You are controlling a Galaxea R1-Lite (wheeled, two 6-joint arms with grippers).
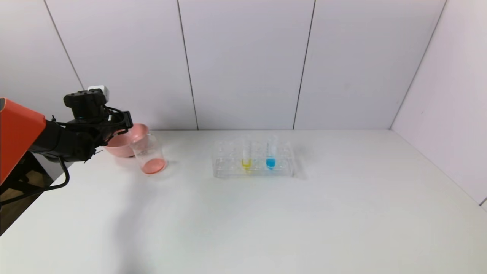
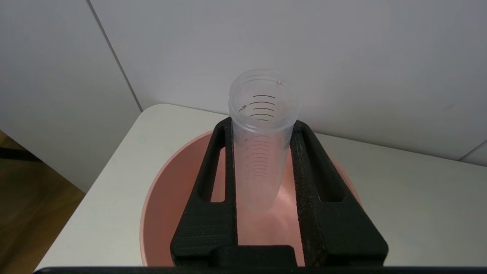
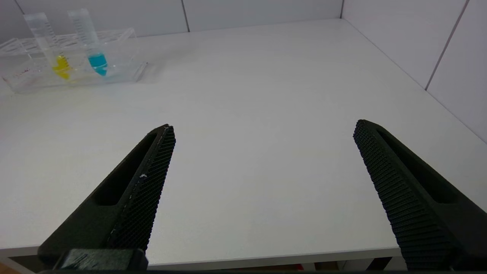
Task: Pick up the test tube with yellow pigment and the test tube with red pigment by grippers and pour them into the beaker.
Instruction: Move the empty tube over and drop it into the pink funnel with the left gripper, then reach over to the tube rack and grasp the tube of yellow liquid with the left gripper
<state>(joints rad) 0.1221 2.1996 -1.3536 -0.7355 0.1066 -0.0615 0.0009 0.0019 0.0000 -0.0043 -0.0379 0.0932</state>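
Observation:
My left gripper (image 1: 121, 125) hangs over the pink bowl, just left of the beaker (image 1: 149, 156). In the left wrist view my left gripper (image 2: 262, 127) is shut on a clear graduated test tube (image 2: 262, 160). The tube's open mouth points up and no liquid shows in it. The beaker holds a shallow layer of red-pink liquid. The test tube with yellow pigment (image 1: 247, 156) stands in the clear rack (image 1: 228, 161) and also shows in the right wrist view (image 3: 57, 53). No red-tipped tube shows in the rack. My right gripper (image 3: 262, 127) is open and empty over the table's front edge.
The pink bowl (image 1: 139, 131) sits behind the beaker at the back left and lies under the held tube in the left wrist view (image 2: 171, 205). A blue-tipped tube (image 1: 271, 156) stands beside the yellow one. White walls close the back and right.

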